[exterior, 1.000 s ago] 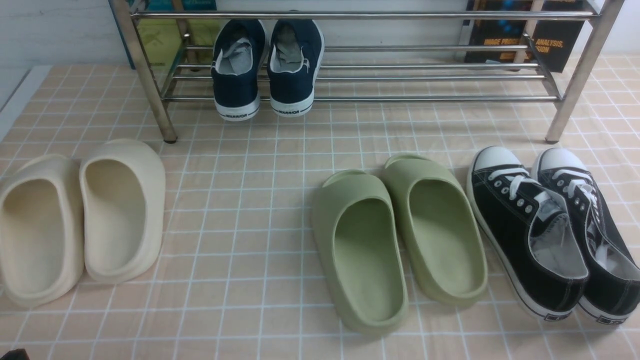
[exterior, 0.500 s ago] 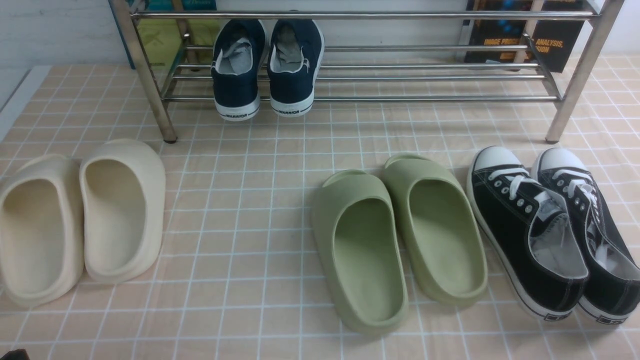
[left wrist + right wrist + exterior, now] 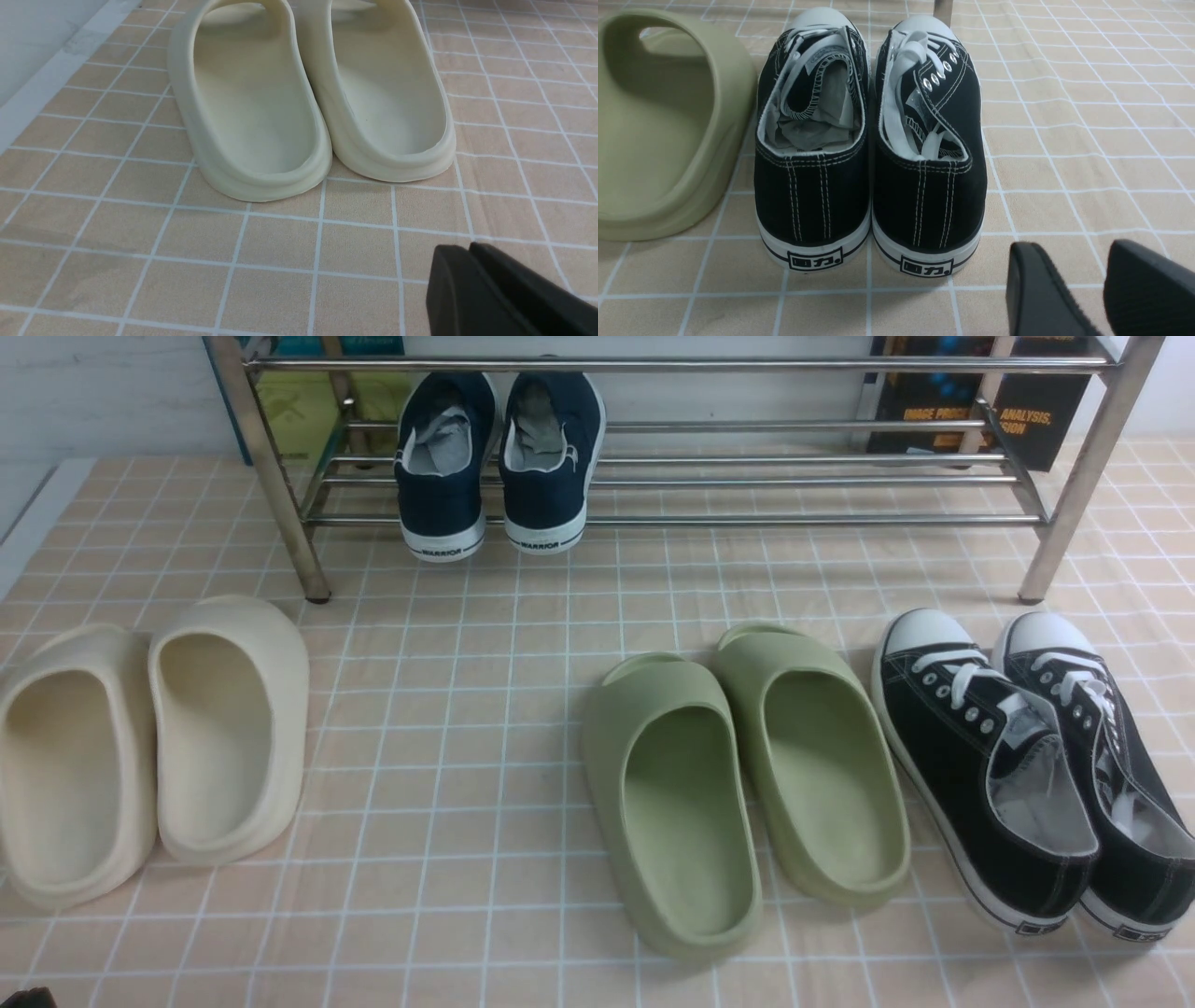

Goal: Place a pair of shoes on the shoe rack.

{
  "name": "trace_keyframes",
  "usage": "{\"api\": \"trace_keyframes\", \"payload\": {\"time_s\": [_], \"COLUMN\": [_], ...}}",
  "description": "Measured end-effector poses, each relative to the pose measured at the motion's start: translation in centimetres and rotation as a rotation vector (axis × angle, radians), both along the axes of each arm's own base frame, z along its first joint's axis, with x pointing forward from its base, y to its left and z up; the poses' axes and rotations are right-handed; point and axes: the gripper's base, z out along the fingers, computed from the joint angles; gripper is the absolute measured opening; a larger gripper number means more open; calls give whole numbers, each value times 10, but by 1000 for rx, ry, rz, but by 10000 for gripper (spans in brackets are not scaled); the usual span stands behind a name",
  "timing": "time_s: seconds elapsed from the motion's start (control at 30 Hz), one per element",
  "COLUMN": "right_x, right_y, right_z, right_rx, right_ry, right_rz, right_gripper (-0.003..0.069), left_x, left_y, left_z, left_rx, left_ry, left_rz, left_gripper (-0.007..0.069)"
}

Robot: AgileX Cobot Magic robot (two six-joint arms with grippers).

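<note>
The pair of navy slip-on shoes, left one (image 3: 441, 476) and right one (image 3: 549, 467), stands side by side on the left part of the steel shoe rack (image 3: 803, 519), heels toward me with the "WARRIOR" lettering showing. My left gripper (image 3: 468, 246) is shut and empty, low over the tiled mat behind the heels of the cream slides (image 3: 252, 107). My right gripper (image 3: 1071, 252) is open and empty, behind and to the side of the black lace-up sneakers (image 3: 864, 186). Neither gripper is near the navy shoes.
Cream slides (image 3: 149, 737) lie front left, olive-green slides (image 3: 738, 784) in the middle, black sneakers with white toe caps (image 3: 1027, 765) front right. Books (image 3: 971, 411) lean behind the rack. The mat's left edge meets a white border.
</note>
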Motion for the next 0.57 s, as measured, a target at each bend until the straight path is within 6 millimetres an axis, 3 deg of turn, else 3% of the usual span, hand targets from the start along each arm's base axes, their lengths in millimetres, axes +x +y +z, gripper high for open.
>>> {"api": "trace_keyframes", "payload": {"time_s": [0.57], "right_x": [0], "right_y": [0], "right_z": [0], "right_rx": [0], "right_ry": [0], "right_rz": [0], "right_gripper": [239], "left_x": [0], "left_y": [0], "left_z": [0], "left_rx": [5], "left_ry": [1], "left_rz": [0], "left_gripper": [61]}}
